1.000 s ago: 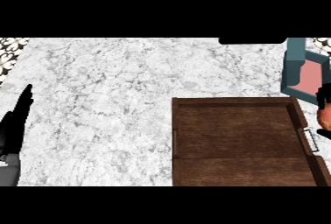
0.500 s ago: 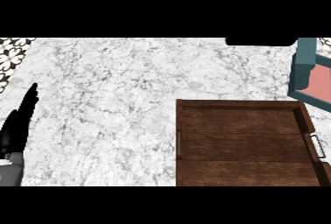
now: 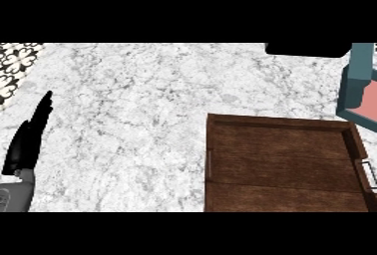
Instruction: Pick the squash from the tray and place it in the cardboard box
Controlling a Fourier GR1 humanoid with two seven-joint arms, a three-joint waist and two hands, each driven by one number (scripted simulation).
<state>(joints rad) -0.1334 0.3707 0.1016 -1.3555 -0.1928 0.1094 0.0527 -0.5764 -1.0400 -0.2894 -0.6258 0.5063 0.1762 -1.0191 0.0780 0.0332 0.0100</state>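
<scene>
Head view: left hand (image 3: 29, 137) at left edge, fingers straight, holding nothing. Right hand out of sight. Wooden tray (image 3: 283, 169) lower right (squash not visible on it). Step: likely still searching; next move needs squash located first.

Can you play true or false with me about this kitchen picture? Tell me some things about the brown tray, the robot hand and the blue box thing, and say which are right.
1. The brown wooden tray lies at the lower right of the counter. True.
2. A squash is lying in the tray. False: no squash shows there; only bare wood can be seen.
3. The left hand is at the left edge, fingers straight. True.
4. The right hand is reaching over the tray. False: no right hand is in view.
5. The teal container at the right edge is pink inside. True.
</scene>
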